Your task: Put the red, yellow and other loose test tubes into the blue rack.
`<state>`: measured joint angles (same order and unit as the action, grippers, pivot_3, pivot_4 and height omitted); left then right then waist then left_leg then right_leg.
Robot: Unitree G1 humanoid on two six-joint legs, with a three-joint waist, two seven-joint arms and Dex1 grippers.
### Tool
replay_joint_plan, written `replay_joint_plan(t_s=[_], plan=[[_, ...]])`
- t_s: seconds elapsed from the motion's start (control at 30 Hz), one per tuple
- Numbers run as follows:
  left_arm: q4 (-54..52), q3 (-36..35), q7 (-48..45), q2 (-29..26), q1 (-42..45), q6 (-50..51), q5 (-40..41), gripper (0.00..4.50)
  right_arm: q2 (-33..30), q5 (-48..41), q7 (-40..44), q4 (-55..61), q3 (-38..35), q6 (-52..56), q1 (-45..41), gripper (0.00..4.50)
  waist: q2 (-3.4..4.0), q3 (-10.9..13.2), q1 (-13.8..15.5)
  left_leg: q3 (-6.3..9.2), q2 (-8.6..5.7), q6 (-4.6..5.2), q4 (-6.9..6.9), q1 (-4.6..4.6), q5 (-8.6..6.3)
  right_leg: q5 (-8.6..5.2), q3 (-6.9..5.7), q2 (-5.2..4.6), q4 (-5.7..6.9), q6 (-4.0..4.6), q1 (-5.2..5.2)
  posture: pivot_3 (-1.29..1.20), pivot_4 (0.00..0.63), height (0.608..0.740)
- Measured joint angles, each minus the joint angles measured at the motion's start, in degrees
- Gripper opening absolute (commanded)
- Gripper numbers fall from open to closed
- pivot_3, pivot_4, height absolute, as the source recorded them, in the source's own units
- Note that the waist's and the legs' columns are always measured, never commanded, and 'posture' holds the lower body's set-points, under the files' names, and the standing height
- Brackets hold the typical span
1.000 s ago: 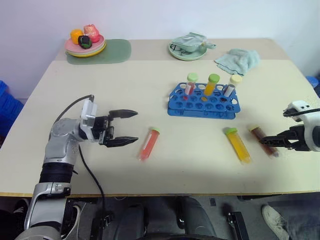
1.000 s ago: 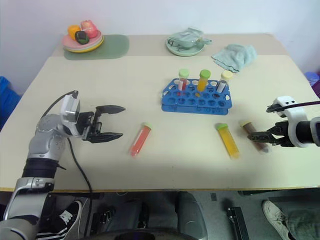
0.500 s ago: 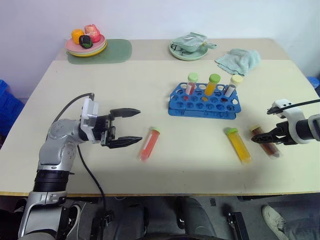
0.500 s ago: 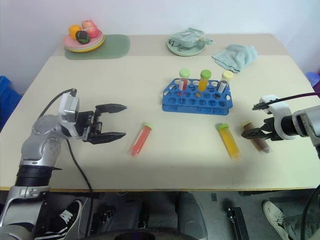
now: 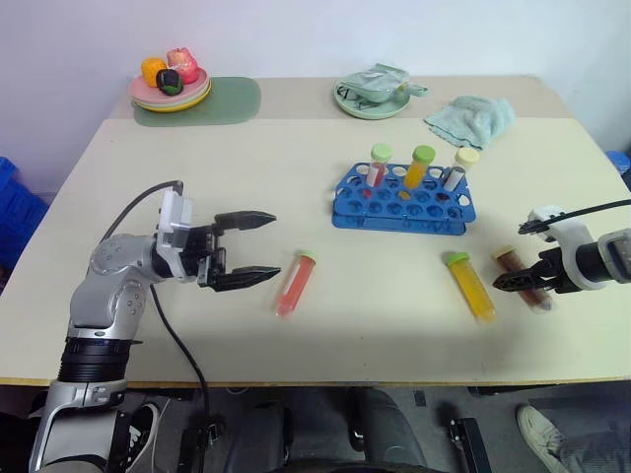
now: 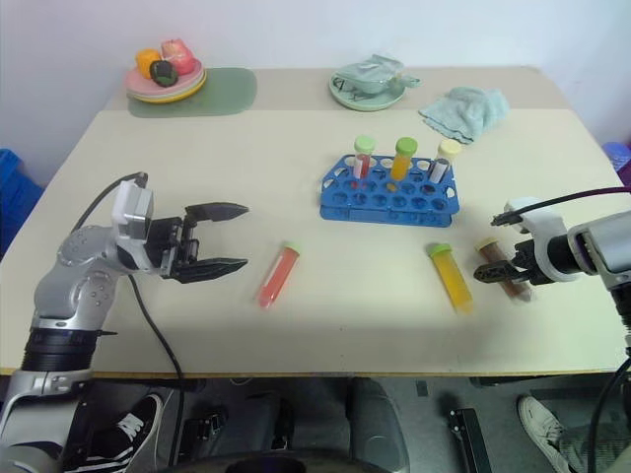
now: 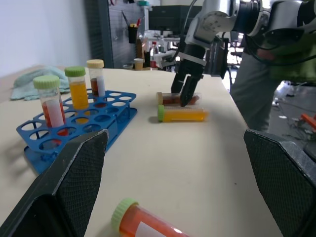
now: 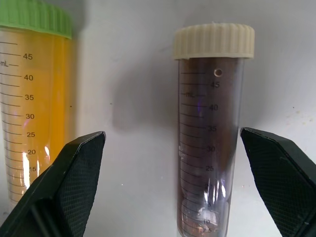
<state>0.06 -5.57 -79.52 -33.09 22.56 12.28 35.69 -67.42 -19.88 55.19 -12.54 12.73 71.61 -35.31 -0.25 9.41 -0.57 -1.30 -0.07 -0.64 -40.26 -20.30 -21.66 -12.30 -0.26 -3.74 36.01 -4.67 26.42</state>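
We see a wide cream table (image 5: 325,177) carrying everything. Our left arm is bent in from the left edge, forearm raised off the surface, wrist turned so that the left gripper (image 5: 251,250) points level across the table toward the right. Its two black fingers stand wide apart, one above the other, holding nothing, and the tips sit just short of the red test tube (image 5: 294,283). Our right arm reaches in from the right edge with the wrist tipped steeply downward; the right gripper (image 5: 520,284) hangs spread wide over the brown test tube (image 5: 523,279), its fingers on either side of the tube. We cannot tell whether the tips touch the tube or the table.

The blue rack (image 5: 402,200) stands right of centre, with three capped tubes upright in its back row: a red one and an orange one with green caps, and a cream-capped one. At the far edge lie a green mat (image 5: 229,99) with a plate of fruit (image 5: 169,87), a pale green dish (image 5: 373,94) and a crumpled cloth (image 5: 471,118).

The loose tubes all lie flat in front of the rack. The red one lies left of it, green cap away from us. The yellow test tube (image 5: 468,285), green-capped, lies just beside the brown, cream-capped one, apart from it.
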Motion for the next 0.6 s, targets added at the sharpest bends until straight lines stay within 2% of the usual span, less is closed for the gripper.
replay_joint_plan(t_s=[0.07, 0.23, 0.6], plan=[[-0.23, 0.0, 0.2, 0.0, 0.0, 0.15, 0.02, 4.5, 0.01, 0.08, -0.17, 0.01, -0.02, 0.02, 0.12, 3.64, 0.0, 0.0, -0.04, 0.0, 0.0, 0.0, 0.0, 0.0, 0.0, 0.0, 0.0, 0.0, 0.0, 0.0, 0.0, 0.0, 0.15, 0.74], [-0.93, 0.0, 0.92, 0.0, 0.0, 0.91, 0.07, 4.5, 0.03, 0.39, -0.22, 1.87, -0.24, -0.54, 1.87, 1.15, 0.0, 0.0, -0.06, 0.0, 0.0, 0.0, 0.0, 0.01, 0.0, 0.0, 0.0, 0.01, 0.0, 0.0, 0.0, 0.0, 0.15, 0.74], [-1.18, 0.0, 1.78, 0.01, 0.02, 1.24, 0.09, 4.5, 0.23, 0.44, -1.15, 3.92, -2.15, -0.52, 3.74, 1.15, 0.0, 0.0, -0.05, 0.0, 0.0, 0.0, 0.0, 0.01, 0.0, 0.0, 0.0, 0.01, 0.0, 0.0, -0.01, 0.0, 0.15, 0.74]])
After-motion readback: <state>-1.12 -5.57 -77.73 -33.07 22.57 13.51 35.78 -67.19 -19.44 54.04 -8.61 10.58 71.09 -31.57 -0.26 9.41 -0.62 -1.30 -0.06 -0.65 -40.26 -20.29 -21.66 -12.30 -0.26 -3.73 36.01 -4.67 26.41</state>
